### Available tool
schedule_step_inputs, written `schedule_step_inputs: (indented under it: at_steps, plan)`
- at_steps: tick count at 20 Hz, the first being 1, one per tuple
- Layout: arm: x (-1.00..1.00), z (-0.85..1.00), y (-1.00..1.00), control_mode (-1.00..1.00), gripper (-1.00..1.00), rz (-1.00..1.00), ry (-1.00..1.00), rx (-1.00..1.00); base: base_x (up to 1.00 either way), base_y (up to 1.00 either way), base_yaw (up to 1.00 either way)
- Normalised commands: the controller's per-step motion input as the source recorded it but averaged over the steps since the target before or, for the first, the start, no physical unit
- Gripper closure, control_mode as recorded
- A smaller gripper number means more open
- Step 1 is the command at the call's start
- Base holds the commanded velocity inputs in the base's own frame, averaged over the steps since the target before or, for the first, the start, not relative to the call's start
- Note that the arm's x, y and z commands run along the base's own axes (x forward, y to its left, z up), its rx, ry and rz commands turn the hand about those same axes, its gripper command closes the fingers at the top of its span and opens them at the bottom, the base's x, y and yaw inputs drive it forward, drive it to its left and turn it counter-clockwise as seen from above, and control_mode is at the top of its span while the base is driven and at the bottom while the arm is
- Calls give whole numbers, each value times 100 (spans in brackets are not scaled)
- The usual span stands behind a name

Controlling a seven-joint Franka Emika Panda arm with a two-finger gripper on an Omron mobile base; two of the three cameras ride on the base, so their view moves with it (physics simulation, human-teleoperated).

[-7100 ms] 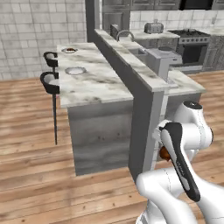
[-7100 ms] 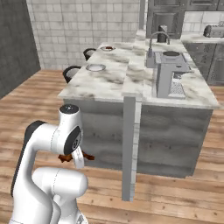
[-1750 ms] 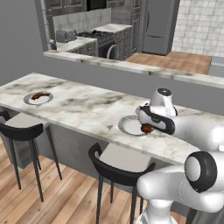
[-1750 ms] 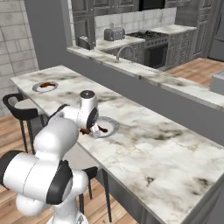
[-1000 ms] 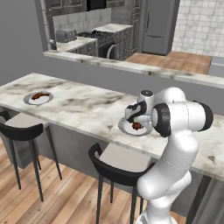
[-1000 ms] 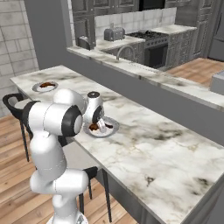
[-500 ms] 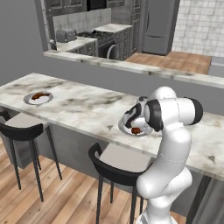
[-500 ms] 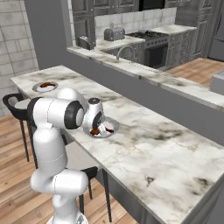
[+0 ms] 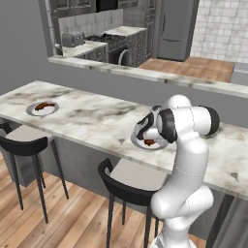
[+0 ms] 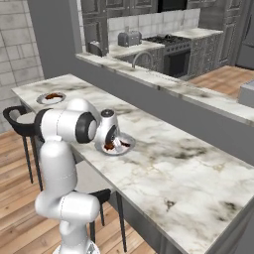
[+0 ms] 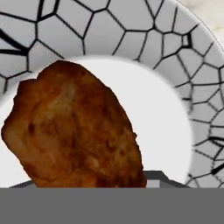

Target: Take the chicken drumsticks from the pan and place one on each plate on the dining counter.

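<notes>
Drumstick (image 11: 76,131) over the near plate (image 9: 139,144), in the gripper (image 9: 148,140).

The white arm rises from the base, bends sharply at the elbow and folds back so the hand points down at the near plate on the dining counter (image 9: 97,121). The gripper is closed on the reddish-brown drumstick, which sits at or just above the plate's white centre; whether it touches the plate cannot be told. The other drumstick (image 9: 44,105) lies on the far plate (image 9: 35,111), well apart along the same counter, above a black stool (image 9: 22,145).
</notes>
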Motion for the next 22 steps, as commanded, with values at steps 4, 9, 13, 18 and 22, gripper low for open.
schedule_step_inputs:
  at_steps: [4,9,13,18,22]
  plan:
    - [47,0,-6,-100,-100,1,-9,0,0,0,0]
    - [19,10,-9,-100,-100,11,-14,0,0,0,0]
    - [-18,1,0,-100,-100,17,-18,-2,0,0,0]
    - [-73,31,0,-100,-100,30,-22,-2,0,0,0]
    - [-100,99,-4,-100,-100,35,-35,0,0,0,0]
